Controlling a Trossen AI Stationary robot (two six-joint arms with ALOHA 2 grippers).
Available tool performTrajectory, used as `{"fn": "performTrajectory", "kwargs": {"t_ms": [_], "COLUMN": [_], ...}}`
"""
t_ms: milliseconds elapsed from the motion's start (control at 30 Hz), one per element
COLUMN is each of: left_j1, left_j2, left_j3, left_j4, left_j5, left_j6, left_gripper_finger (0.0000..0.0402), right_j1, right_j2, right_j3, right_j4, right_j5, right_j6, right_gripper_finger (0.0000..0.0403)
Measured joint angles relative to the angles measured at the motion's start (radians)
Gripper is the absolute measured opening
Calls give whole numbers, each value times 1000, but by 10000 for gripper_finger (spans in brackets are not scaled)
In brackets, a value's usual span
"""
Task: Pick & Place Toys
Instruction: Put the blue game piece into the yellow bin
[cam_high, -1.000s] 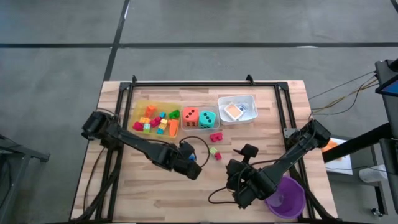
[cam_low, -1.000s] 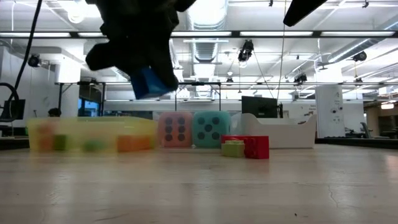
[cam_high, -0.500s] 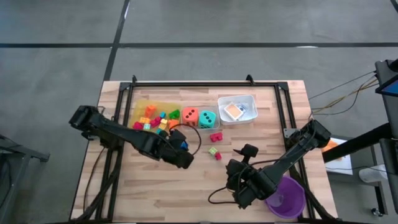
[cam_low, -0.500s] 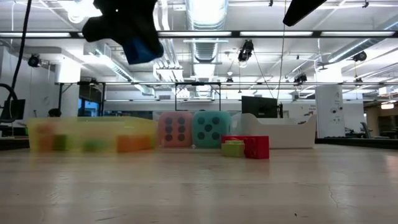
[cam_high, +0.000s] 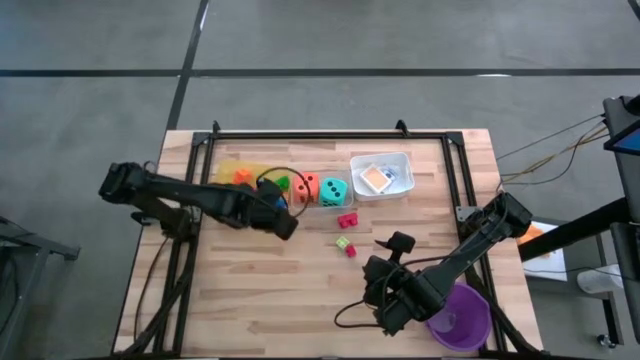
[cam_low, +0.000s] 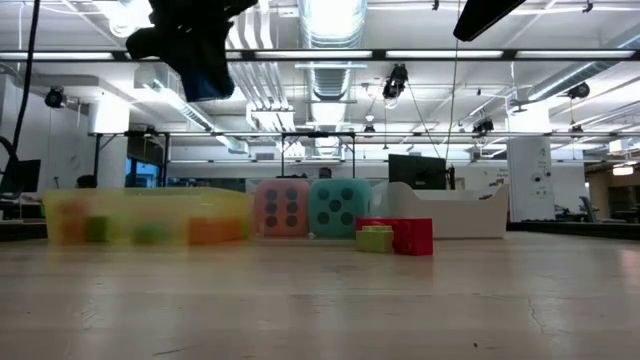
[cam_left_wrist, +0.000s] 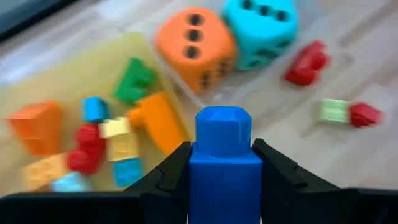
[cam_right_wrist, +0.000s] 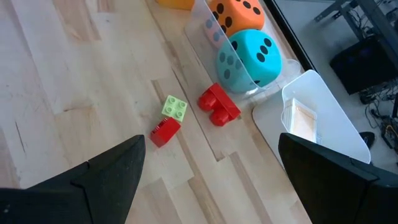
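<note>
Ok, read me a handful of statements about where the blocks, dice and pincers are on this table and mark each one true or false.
1. The left pincer is shut on a blue block. True.
2. The orange die and teal die sit side by side. True.
3. The right pincer holds a red block. False: it is open and empty; the red block lies on the table.
4. The purple cup sits inside the yellow tray. False: it is at the table's near right corner.
</note>
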Motion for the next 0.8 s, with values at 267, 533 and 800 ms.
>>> {"fn": "performTrajectory", "kwargs": {"t_ms": [267,533,800], "left_j1": [163,381,506], "left_j2": [-15,-58,-218], "left_j3": [0,-129,-425], "left_j4": [-95,-88,143], "left_j5": [-9,78,217], "left_j6": [133,235,268], "left_gripper_finger": [125,125,125], "right_j1": [0,0,0], "right_j2": [0,0,2], "right_j3": [0,0,-11], "right_j4": [13,22,44], "right_j5": [0,-2,-7], "right_j6": [-1,31,62], "right_gripper_finger": [365,365,365]}}
